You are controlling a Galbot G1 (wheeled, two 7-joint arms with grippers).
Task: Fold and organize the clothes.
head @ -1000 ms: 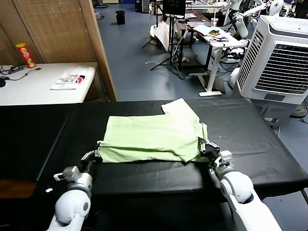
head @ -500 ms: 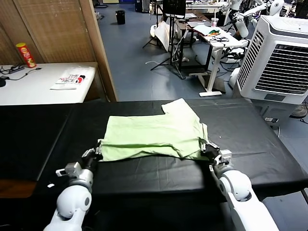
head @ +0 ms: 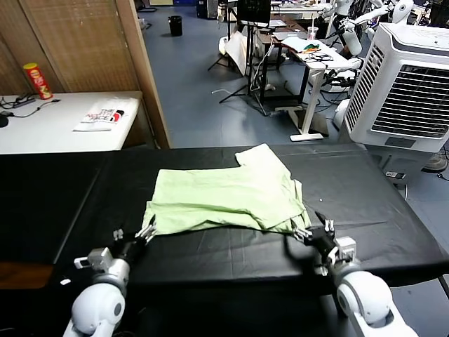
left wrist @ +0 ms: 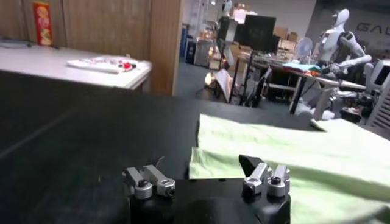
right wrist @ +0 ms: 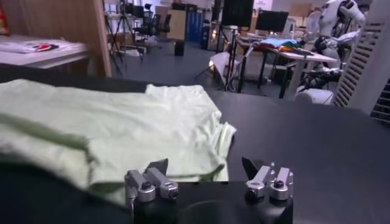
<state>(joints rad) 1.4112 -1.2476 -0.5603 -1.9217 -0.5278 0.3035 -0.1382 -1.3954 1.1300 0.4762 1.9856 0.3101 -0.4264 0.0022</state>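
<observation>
A long black cloth-covered table [head: 210, 260] fills the foreground. Behind it, a white side table [head: 42, 130] carries 1 red snack can [head: 37, 80] (upright) and a white printed item [head: 102, 116]. A large white-grey air cooler [head: 407, 91] stands right.

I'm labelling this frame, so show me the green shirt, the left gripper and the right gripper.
green shirt [head: 224, 196], head view, middle of the folded fabric.
left gripper [head: 133, 237], head view, midway between its open fingertips, just off the shirt's near corner.
right gripper [head: 312, 232], head view, between its open fingertips, beside the shirt's edge.
</observation>
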